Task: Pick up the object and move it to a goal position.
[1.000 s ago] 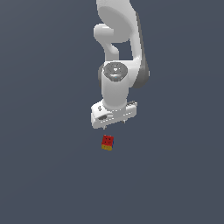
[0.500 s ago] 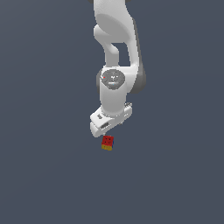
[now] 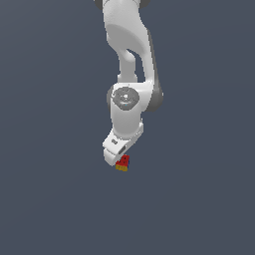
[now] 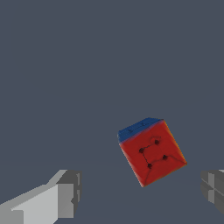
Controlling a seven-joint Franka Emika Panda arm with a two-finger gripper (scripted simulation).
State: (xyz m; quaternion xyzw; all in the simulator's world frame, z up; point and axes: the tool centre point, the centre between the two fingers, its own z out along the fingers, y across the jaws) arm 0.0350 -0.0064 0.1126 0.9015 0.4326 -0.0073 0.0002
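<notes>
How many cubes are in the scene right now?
1. The cube sits on the floor between the open fingers of the end effector; in the exterior view it is just under the end effector. The arm could hide others behind it.

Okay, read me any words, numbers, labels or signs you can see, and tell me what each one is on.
None: there is no readable text.
The cube shows only dark dots joined by thin lines on its red face, no letters or digits.
The gripper and arm carry no legible marking.
</notes>
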